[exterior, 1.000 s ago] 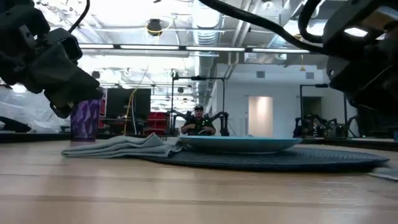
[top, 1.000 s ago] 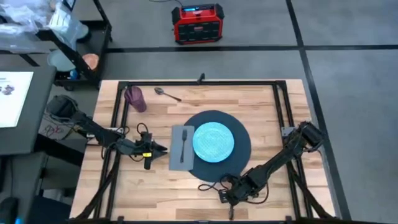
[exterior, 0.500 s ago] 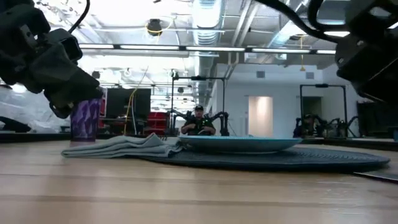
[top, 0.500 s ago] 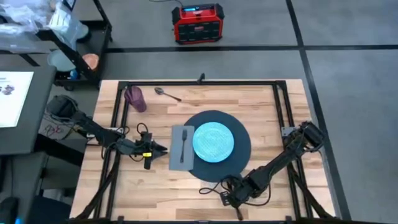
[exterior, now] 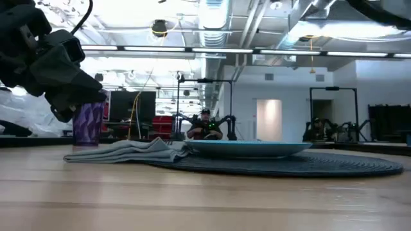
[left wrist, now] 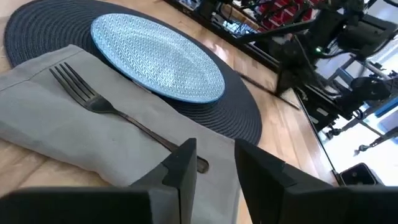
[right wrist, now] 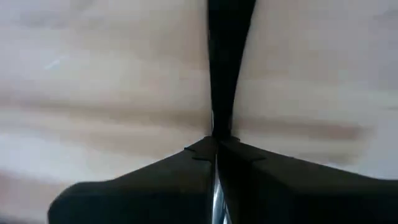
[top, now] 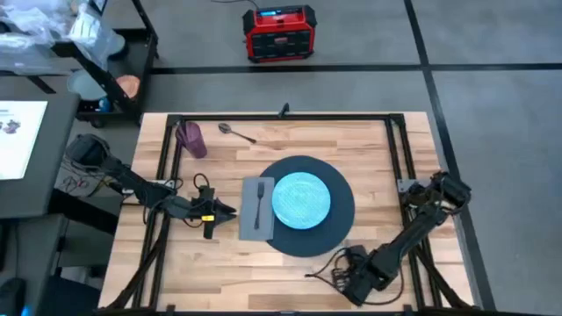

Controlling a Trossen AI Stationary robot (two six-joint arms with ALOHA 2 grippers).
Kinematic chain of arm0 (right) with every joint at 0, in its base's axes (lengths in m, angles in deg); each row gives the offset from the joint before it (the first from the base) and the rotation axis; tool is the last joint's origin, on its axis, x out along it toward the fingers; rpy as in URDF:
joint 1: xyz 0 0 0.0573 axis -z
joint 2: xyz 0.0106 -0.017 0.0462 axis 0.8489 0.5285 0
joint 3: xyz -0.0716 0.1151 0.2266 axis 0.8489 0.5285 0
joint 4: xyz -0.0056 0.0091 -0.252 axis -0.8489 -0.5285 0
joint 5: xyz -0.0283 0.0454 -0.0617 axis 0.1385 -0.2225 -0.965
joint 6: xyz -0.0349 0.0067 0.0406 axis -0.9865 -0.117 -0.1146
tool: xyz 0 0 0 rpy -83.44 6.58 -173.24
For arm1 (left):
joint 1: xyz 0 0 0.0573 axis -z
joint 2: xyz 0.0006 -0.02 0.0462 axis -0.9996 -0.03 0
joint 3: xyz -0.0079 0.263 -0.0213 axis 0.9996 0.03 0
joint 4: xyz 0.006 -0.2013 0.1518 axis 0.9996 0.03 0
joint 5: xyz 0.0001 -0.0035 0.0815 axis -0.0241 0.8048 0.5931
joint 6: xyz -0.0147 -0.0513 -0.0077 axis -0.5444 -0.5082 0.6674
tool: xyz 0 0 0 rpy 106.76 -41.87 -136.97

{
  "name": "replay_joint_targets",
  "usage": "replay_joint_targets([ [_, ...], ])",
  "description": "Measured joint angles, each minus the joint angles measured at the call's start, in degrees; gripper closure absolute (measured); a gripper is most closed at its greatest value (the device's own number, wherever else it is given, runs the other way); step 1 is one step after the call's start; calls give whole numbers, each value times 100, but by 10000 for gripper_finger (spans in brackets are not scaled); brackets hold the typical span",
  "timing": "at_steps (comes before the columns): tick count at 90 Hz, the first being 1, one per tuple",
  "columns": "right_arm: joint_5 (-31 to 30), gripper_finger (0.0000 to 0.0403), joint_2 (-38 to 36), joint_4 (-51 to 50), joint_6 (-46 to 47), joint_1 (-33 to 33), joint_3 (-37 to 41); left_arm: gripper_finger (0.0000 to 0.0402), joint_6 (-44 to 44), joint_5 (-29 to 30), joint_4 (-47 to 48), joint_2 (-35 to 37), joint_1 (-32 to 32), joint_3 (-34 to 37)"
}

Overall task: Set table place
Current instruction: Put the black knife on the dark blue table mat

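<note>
We're gripping a thin dark utensil [right wrist: 227, 62], probably the knife, in the right gripper [right wrist: 216, 146], jaws closed tight on it. It's sitting low over the near edge of the table [top: 378, 149], just off the place [top: 342, 219], likely lining up to lay the piece beside the plate [top: 301, 197]. The left gripper [left wrist: 214, 149] is hovering beside the napkin [top: 248, 224], jaws slightly apart and holding nothing, which reads as waiting. The fork [top: 260, 204] is lying on the napkin. The place is lying mid-table with the plate centred on it. The purple cup [top: 190, 139] and spoon [top: 235, 132] are sitting at the far left corner. We're working on light wood planks inside a black rail. A red box [top: 279, 32] is sitting on the grey floor, and a person [exterior: 204, 125] is sitting far back.
</note>
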Motion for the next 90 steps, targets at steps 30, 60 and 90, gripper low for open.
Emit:
replay_joint_targets([
  [30, -253, 402, -657, -847, -6, 131, -26, 309, -21, 0, 11, 0, 1, -2],
  [60, -347, 403, -448, 0, -758, -182, -35, 309, -8, -3, 15, 0, 1, -1],
  [90, -643, 403, -359, 56, -479, -590, -39, 309, -86, -26, -40, 0, 1, 0],
])
